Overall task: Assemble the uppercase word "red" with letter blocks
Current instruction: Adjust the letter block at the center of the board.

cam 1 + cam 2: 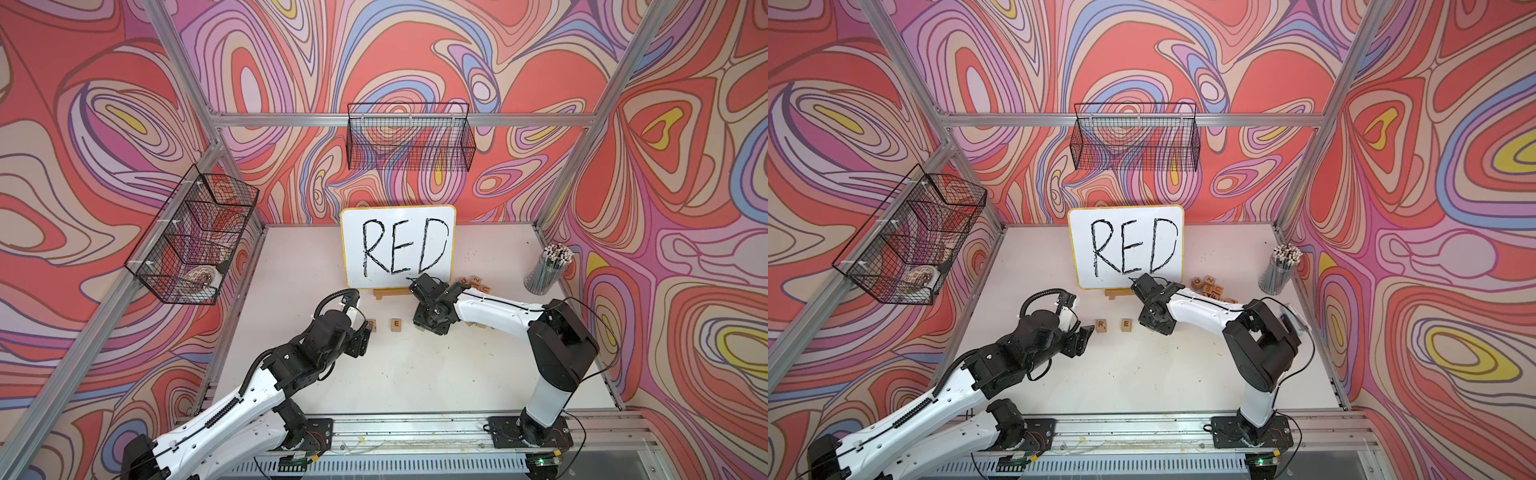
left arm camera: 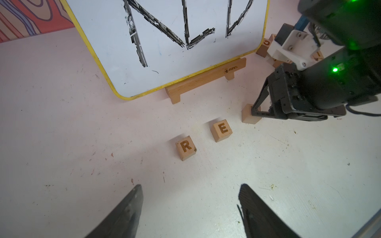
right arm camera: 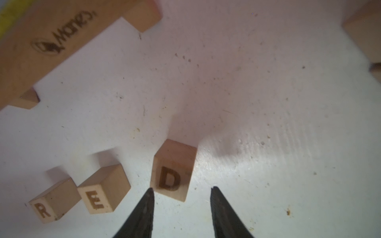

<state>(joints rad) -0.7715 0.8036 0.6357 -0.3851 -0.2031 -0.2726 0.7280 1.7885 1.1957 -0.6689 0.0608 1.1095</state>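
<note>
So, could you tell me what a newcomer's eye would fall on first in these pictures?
Most likely the swirl-patterned walls in red, pink and purple around the whole cell. Next, the whiteboard with handwritten "RED", standing at the back middle of the table. In front of it lie the R block and the E block side by side, with the D block next after E.

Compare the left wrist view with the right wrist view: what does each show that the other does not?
Only the left wrist view shows the handwriting on the whiteboard and the open left gripper. Only the right wrist view shows the letter on the D block and the gap between the tips of the right gripper, which stands open. Both show the R block, the E block, the wooden stand, the D block and the right gripper.
</note>
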